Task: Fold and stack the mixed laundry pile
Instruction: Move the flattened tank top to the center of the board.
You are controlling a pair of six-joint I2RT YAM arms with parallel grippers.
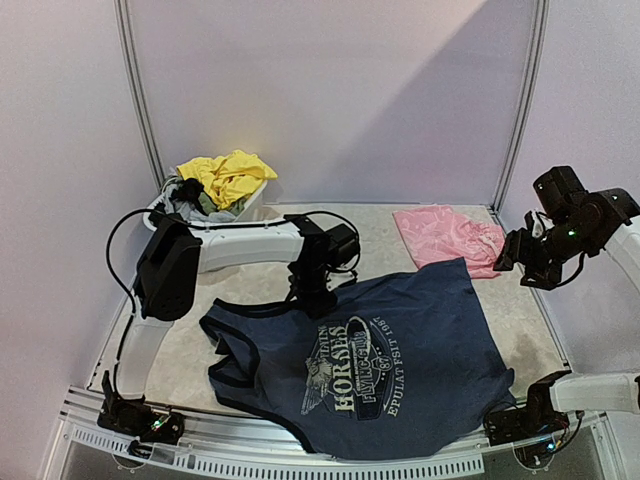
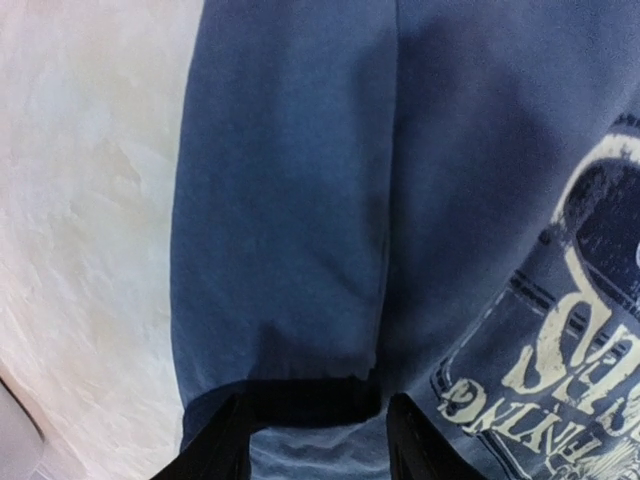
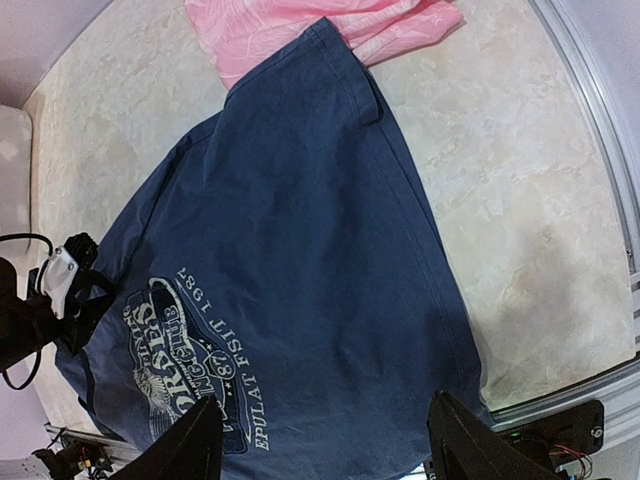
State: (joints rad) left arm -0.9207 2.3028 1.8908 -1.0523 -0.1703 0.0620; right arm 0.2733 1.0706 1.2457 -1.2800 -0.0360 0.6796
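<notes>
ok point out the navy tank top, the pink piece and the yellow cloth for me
navy tank top (image 1: 430,330), top view, on plain blue cloth right of the lettering
pink piece (image 1: 445,235), top view, on the middle of the cloth
yellow cloth (image 1: 232,175), top view, on the middle of the crumpled heap

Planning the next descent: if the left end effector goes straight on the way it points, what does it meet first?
The navy cloth tank top with white lettering, near its dark-trimmed edge. The open left end effector points down onto it; whether it touches the cloth is unclear.
</notes>
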